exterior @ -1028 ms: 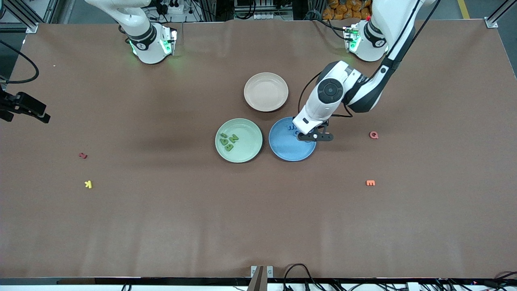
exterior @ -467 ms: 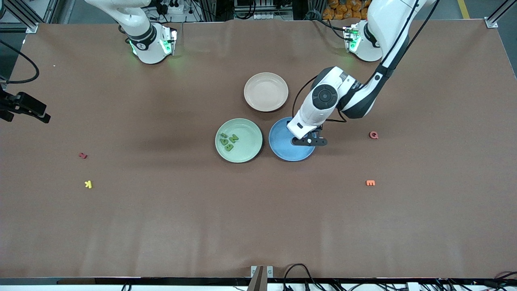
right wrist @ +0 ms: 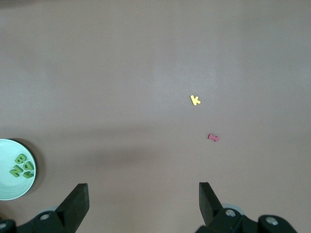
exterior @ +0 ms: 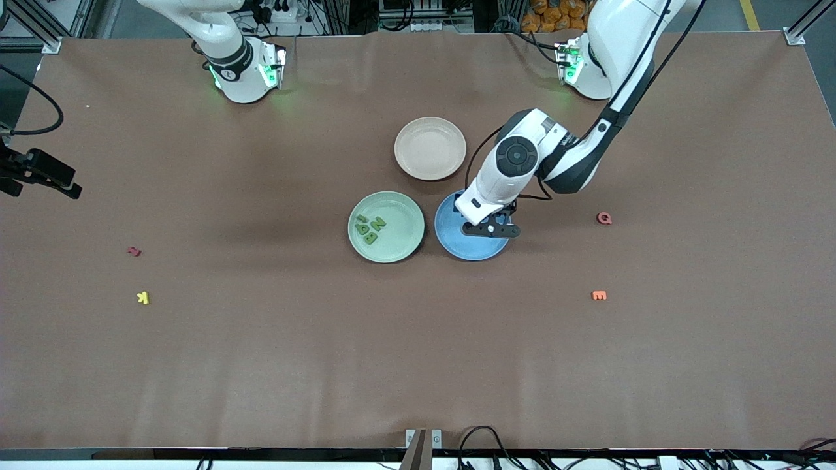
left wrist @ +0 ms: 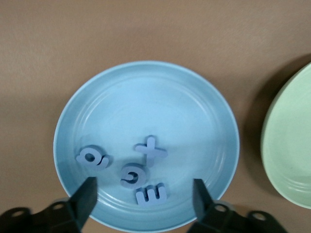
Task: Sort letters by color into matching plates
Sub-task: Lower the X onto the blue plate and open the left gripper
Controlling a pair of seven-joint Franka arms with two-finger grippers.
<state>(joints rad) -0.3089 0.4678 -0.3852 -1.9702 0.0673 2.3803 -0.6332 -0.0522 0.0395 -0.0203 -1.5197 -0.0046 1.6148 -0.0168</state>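
We logged a brown table (exterior: 261,365) bearing three plates: green (exterior: 405,245), blue (exterior: 450,245), beige-pink (exterior: 430,148); loose letters lay directly on it: yellow (exterior: 143,297), dark red (exterior: 134,250), orange (exterior: 599,296), red (exterior: 605,218).

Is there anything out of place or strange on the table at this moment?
Nothing stands out. Four blue letters lie inside the blue plate under the open left gripper, and the green letters lie in the green plate. The beige plate holds nothing, and the red, orange and yellow letters lie loose on the table.
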